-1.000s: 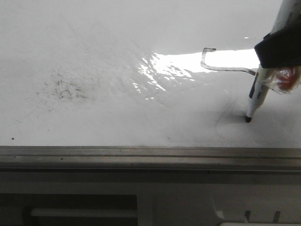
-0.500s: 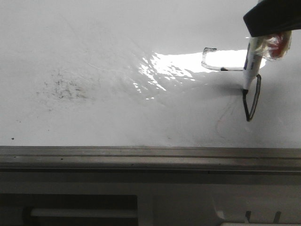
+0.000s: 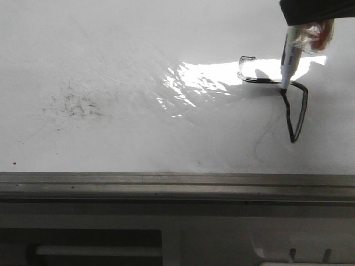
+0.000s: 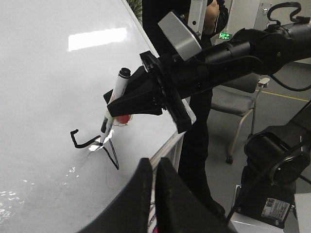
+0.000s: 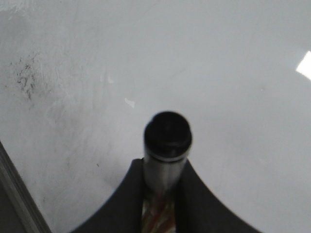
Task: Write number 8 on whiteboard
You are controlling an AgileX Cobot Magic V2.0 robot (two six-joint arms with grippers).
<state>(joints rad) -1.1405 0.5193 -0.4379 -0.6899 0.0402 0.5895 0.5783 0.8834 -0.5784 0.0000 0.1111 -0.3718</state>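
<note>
The right gripper [image 3: 310,14], cut off at upper right, pinches one marker [image 3: 288,58]. The left gripper [image 4: 151,194] is pressed together. One half-faded number 8 [image 3: 294,111] marks the whiteboard [image 3: 111,50].

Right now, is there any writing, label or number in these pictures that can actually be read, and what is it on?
Green lit sign in the background, left wrist view: glowing characters, too small to read.
Sticker on the dark machine base: print too small to read.
Marker barrel: blue print, blurred.
The number 8 on the whiteboard: unfinished black loops, not yet a readable digit.
</note>
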